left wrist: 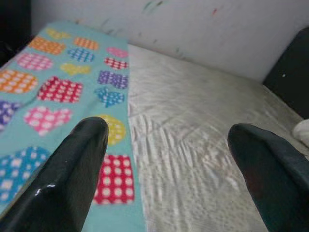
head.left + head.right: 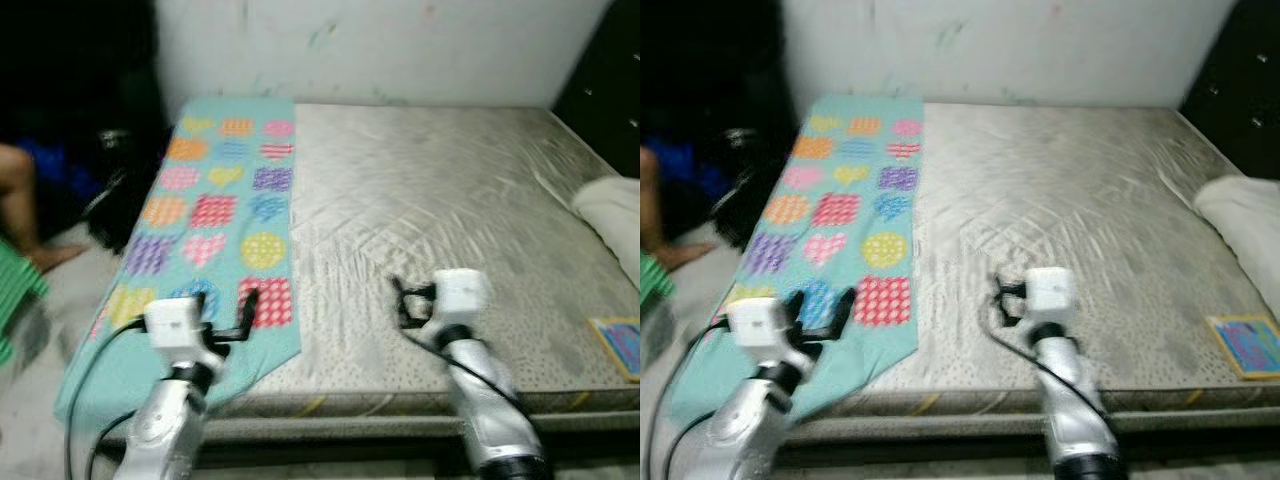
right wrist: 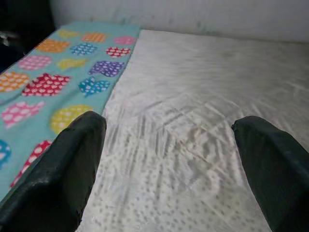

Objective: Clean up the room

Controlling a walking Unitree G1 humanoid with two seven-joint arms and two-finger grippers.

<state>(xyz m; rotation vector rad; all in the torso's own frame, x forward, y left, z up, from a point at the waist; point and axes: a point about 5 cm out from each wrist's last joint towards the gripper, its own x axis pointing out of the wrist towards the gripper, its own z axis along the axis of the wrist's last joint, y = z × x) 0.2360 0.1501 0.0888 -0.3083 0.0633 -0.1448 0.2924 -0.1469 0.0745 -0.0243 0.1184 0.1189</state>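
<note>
A teal blanket (image 2: 215, 215) printed with coloured hearts and squares lies as a long strip along the left side of a grey quilted mattress (image 2: 430, 190); its near end hangs over the front corner. My left gripper (image 2: 235, 318) is open and hovers over the blanket's near end, where it meets the bare mattress. In the left wrist view its fingers (image 1: 72, 169) stand wide apart with nothing between them. My right gripper (image 2: 405, 305) is open above the bare mattress near the front edge, right of the blanket. Its fingers (image 3: 63, 169) are also spread and hold nothing.
A white pillow (image 2: 612, 210) lies at the bed's right edge. A small colourful flat item (image 2: 620, 345) sits at the front right corner. A person's leg (image 2: 20, 210) and a green stool (image 2: 15, 285) are on the left floor. Dark furniture (image 2: 610, 80) stands back right.
</note>
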